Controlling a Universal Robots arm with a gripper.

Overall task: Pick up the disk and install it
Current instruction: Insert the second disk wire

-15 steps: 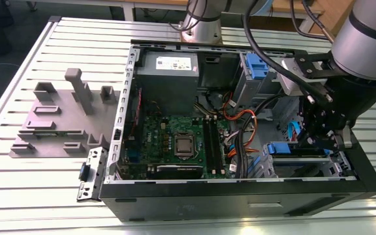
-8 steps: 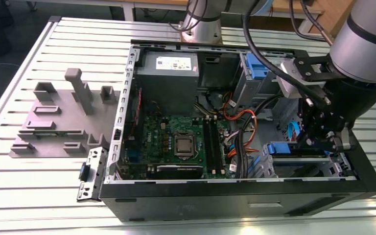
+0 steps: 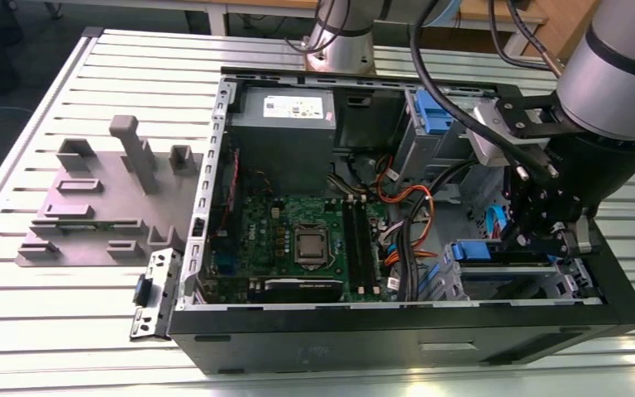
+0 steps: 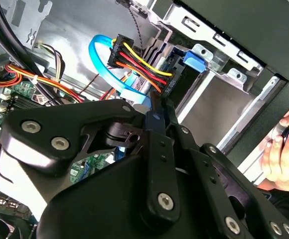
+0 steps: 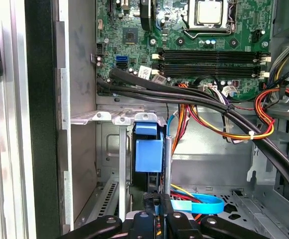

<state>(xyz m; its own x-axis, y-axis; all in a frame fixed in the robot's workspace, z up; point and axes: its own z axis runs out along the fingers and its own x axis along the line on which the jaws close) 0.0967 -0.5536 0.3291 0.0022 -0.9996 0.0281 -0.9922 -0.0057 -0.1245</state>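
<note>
Disk [image 3: 481,251] w/ blue caddy, seated edge-on in drive bay [image 3: 466,285], lower right of exterior view. Just right of it, gripper [image 3: 562,240] reaching into bay. Fingers [image 4: 160,149] narrow, nearly together in second wrist view; grip on disk unclear.

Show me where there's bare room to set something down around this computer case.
Free: slatted table strips on the exterior view's left, between the grey fixture and the table's edges. Crowded: inside the case, cables fill the gap between motherboard and drive cage, where the end effector hangs.
</note>
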